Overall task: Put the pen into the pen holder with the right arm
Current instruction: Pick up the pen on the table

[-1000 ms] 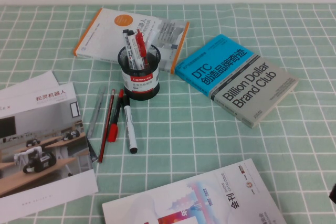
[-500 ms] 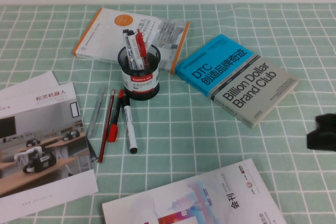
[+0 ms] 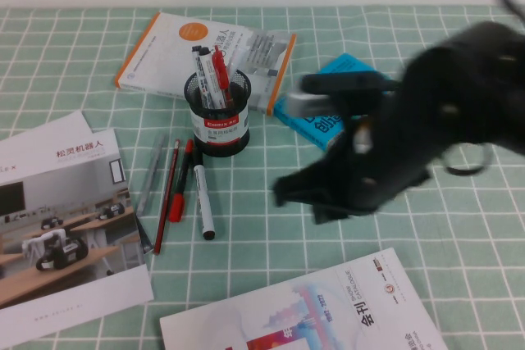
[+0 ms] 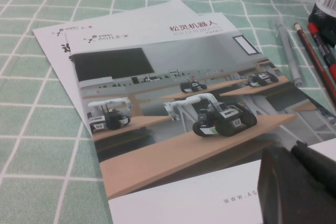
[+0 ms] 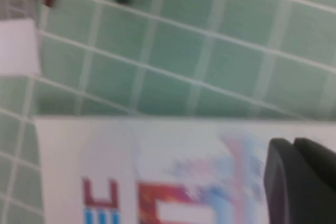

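The tabletop (image 3: pixel 459 22) wears a green checked cloth. At center stands the pen holder (image 3: pixel 217 125); the pen (image 3: pixel 202 198) lies at its 6 o'clock beside a red pen (image 3: pixel 180 182). An orange-edged book (image 3: pixel 205 55) lies at 12, a brochure (image 3: pixel 61 227) at 8.

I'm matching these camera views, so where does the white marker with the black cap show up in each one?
High view: pen lies on checked cloth in front of pen holder; right gripper to its right.
Left wrist: not in it; left gripper over brochure.
Right wrist: blurred pale barrel end, perhaps it.
Shared landmark: checked cloth.
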